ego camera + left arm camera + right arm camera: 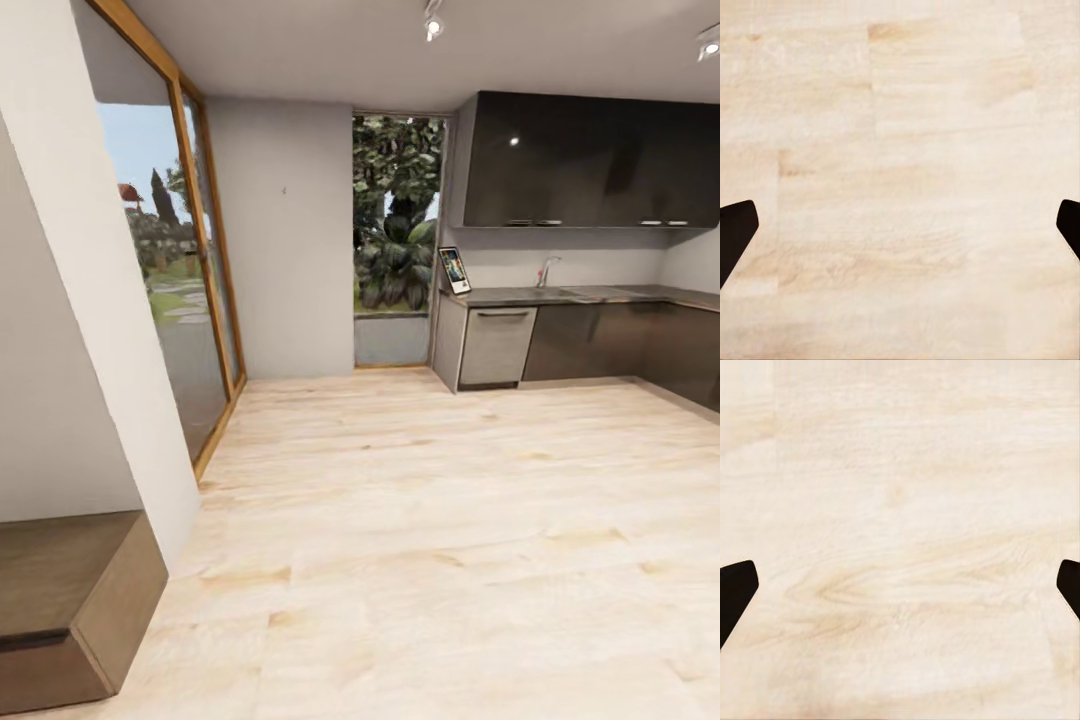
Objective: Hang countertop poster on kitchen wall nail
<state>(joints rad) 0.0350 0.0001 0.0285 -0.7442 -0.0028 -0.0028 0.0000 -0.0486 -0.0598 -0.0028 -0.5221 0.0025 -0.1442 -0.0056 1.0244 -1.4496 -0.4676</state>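
poster (454, 270): sitting way over at the right of centre in my head view, propped upright and leaning back against the wall at the left end of the worktop. Dark picture, white border, too small to make out more.
kitchen countertop (600, 295): grey metal top running along the right side of the frame, with a chrome tap (547, 270) poking up partway along. Grey and dark glossy fronts underneath, dark glossy upper cabinets (590, 160) above.
wall nail (284, 190): just a tiny dark speck on the plain grey wall, upper middle-left of the frame, well apart from the poster.
tall window (395, 240): between that wall and the kitchen, full of green plants outside.
glass door (180, 280): wood-framed, on the left side, garden behind it.
floor (430, 520): pale wood planks, takes up the whole lower half.
wooden box thing (70, 610): brown block in the lower left corner, against a white wall.
my left gripper (900, 232): fingers spread wide at both edges of the wrist view, nothing between them, just floorboards past them.
my right gripper (900, 592): same deal, wide apart and holding nothing, floor beyond.
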